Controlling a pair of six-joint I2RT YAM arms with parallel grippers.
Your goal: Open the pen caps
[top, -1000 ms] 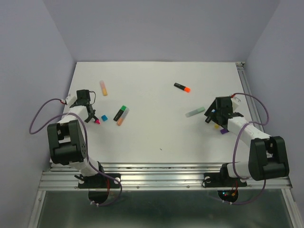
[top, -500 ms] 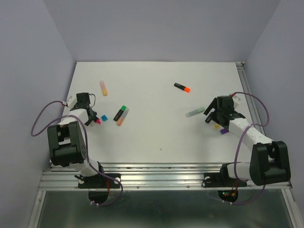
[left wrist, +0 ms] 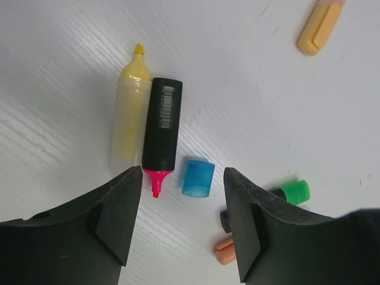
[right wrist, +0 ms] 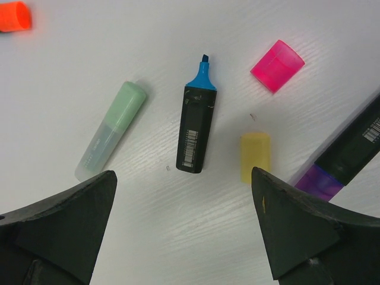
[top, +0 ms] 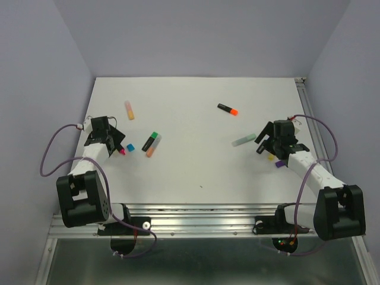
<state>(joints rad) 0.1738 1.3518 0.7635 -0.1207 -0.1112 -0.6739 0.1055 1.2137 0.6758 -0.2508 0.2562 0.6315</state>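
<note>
Left pincer (left wrist: 181,178) released, empty, over uncapped pink pen (left wrist: 161,127); right pincer (right wrist: 184,173) spread wide, empty. Next likely green cap (left wrist: 295,192), left of worktop (top: 196,169) centre: clamp barrel (top: 147,144), pull cap straight off.

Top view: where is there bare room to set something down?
The widest bare patch is the middle and near edge of the white table, between the green-capped black highlighter and the pastel green highlighter. The far strip behind the orange-capped black highlighter is free. It is crowded by the left gripper and right gripper.
</note>
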